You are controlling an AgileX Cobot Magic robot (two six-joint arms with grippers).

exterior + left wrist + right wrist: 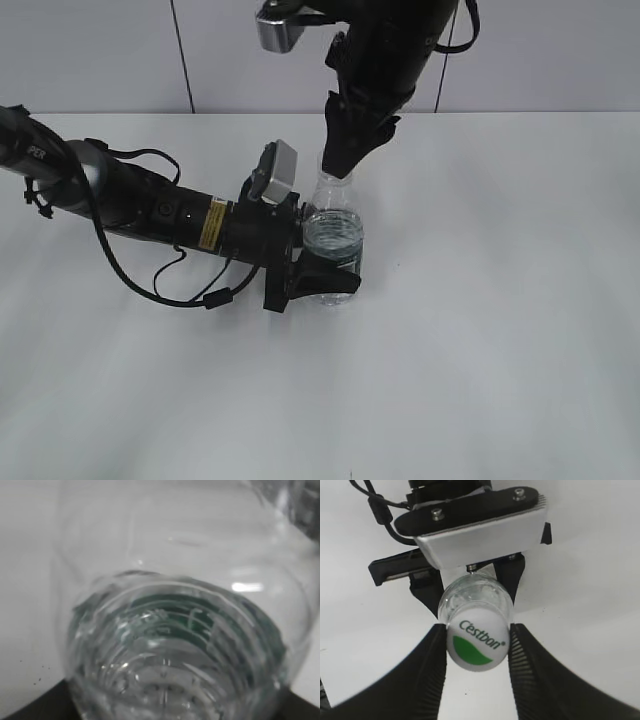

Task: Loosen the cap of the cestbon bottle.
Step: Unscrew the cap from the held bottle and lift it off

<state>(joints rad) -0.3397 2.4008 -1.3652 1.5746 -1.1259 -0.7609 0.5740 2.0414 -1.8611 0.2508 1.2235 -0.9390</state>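
The cestbon bottle (pixel 334 235) stands upright on the white table, clear with a dark green label band. My left gripper (pixel 312 272) is shut on its lower body from the left; the left wrist view is filled by the bottle (pixel 175 630) at very close range. My right gripper (pixel 340 165) comes down from above and is shut on the cap. In the right wrist view the white cap (pixel 477 644) with its green leaf mark sits between the two black fingers (pixel 477 650), which press on both its sides. In the exterior view the cap is hidden by the fingers.
The white table (pixel 500 330) stretches to all sides. The left arm with its cables (pixel 150 215) lies low across the left half. A grey panelled wall (pixel 560 60) stands behind the table's far edge.
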